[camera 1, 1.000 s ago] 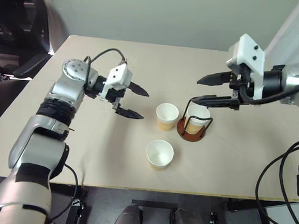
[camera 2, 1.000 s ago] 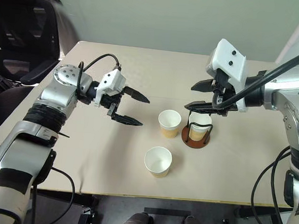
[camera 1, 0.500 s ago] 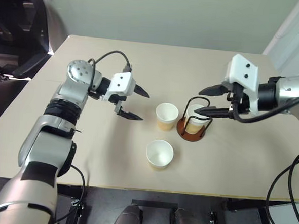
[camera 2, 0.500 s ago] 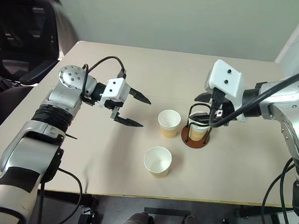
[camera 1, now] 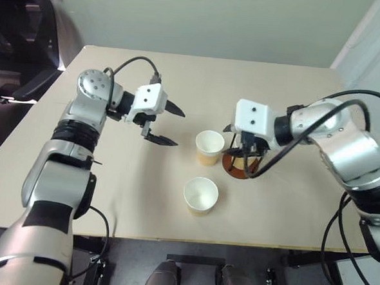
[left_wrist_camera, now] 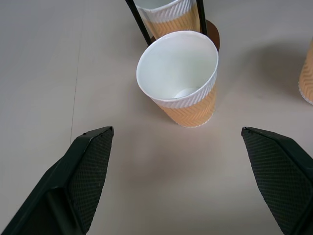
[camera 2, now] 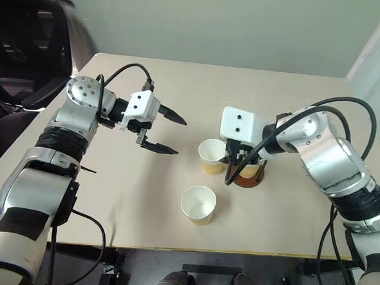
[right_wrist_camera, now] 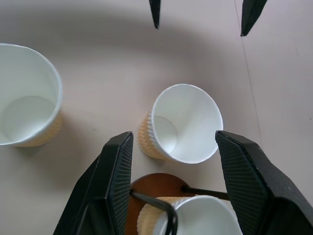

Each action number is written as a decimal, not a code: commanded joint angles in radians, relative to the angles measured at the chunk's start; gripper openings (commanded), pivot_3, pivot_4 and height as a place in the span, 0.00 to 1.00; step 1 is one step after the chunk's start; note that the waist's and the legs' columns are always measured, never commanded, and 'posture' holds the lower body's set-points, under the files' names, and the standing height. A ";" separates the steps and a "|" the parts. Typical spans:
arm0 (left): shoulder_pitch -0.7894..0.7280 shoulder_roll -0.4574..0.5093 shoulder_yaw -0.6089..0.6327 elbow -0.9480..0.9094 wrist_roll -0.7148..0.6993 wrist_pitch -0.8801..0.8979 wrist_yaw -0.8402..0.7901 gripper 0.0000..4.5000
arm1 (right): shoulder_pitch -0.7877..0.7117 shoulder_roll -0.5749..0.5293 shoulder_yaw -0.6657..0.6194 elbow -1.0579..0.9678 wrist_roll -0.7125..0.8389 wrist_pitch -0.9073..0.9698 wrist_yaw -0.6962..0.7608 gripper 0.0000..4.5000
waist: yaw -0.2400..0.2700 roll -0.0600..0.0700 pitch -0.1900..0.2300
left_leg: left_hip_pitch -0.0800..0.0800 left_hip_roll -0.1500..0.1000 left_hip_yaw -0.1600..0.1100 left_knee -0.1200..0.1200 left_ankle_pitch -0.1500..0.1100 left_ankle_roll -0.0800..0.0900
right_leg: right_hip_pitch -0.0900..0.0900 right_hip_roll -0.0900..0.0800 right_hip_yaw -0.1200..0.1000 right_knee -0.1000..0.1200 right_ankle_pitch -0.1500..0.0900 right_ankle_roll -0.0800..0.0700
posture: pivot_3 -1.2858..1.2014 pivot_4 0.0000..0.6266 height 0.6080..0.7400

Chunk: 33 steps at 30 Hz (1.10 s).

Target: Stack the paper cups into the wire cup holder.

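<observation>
One paper cup (camera 1: 209, 147) stands upright mid-table, just left of the wire cup holder (camera 1: 235, 168). The holder's brown base and black wires hold a second cup (right_wrist_camera: 195, 215). A third cup (camera 1: 201, 195) stands nearer the front edge. My right gripper (right_wrist_camera: 173, 139) hangs open low over the holder, its fingers (right_wrist_camera: 115, 186) over the holder's left side and pointing at the middle cup (right_wrist_camera: 183, 122); nothing is gripped. My left gripper (camera 1: 178, 127) is wide open above the table to the left of the middle cup (left_wrist_camera: 178, 73), facing it and apart from it.
The beige table (camera 1: 289, 207) has bare surface left, right and behind the cups. A black office chair (camera 1: 15, 41) stands past the far left corner. Black cables loop from both wrists.
My right gripper has come down and swung left, from above and right of the holder to low over it. The left gripper has stayed almost where it was.
</observation>
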 commanded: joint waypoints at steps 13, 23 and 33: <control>-0.006 0.009 0.020 -0.028 -0.021 0.012 -0.032 1.00 | -0.065 0.130 0.095 0.071 -0.167 -0.093 0.041 0.59 | -0.002 0.000 0.000 | 0.000 0.000 0.000 0.000 0.000 -0.001 | -0.001 0.000 0.000 0.001 0.000 -0.001 | 0.52 0.24 1.00; 0.007 0.016 0.008 -0.048 -0.037 0.017 -0.032 1.00 | -0.068 0.184 0.127 0.123 -0.247 -0.156 0.072 0.59 | -0.003 0.000 0.000 | -0.001 0.000 0.000 0.000 0.000 -0.001 | -0.002 0.000 0.000 0.002 -0.001 -0.002 | 0.52 0.24 1.00; 0.021 0.028 -0.014 -0.087 -0.075 0.041 -0.032 1.00 | -0.061 0.204 0.139 0.181 -0.315 -0.227 0.092 0.59 | -0.003 0.000 0.000 | 0.000 0.000 0.000 0.000 0.001 -0.001 | -0.003 0.000 0.000 0.003 -0.001 -0.003 | 0.52 0.24 1.00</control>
